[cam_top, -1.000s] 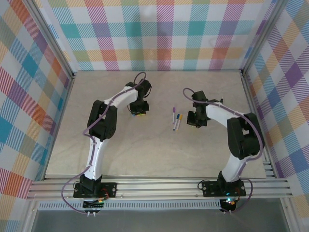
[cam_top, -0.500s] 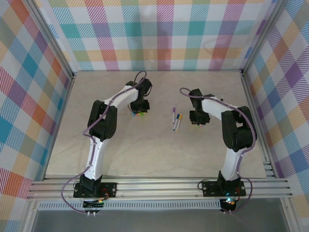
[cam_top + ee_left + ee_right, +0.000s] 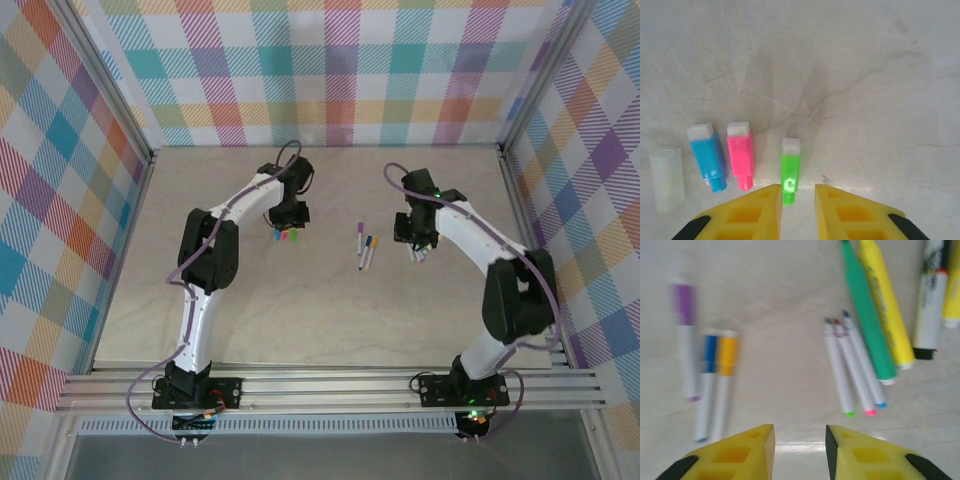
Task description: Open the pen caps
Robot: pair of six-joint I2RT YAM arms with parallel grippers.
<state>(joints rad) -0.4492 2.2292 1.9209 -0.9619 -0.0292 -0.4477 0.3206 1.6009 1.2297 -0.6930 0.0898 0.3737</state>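
Left pincer (image 3: 797, 192): hangs low over the table (image 3: 865, 75), a little left of its middle and somewhat nearer the far edge. Stands slightly parted and grips nothing. Frames the narrow end of a green cap (image 3: 790, 170) in the gap between the yellow fingers (image 3: 757, 212); cannot tell whether either finger touches it. Next to the green cap, in a row running toward the table's left edge: a pink cap (image 3: 741, 160), a blue cap (image 3: 707, 156) and a pale see-through cap (image 3: 667, 177). All lying flat, parallel, close but apart, off their pens.

Right pincer (image 3: 800, 432): hovers right of the table's middle, part open and empty, over bare surface between two groups of pens. Toward the middle of the table, slim and white, caps on: a purple-capped pen (image 3: 685, 340), a blue-capped pen (image 3: 707, 385) and an orange-capped pen (image 3: 725, 385), the last two side by side. Toward the right edge: three bare-tipped pens (image 3: 855, 370), slim and white, packed together. Just beside them, a green marker (image 3: 865, 315) and a yellow marker (image 3: 885, 305), pressed together along their length. Farther on, a white marker (image 3: 930, 305) with a black end.
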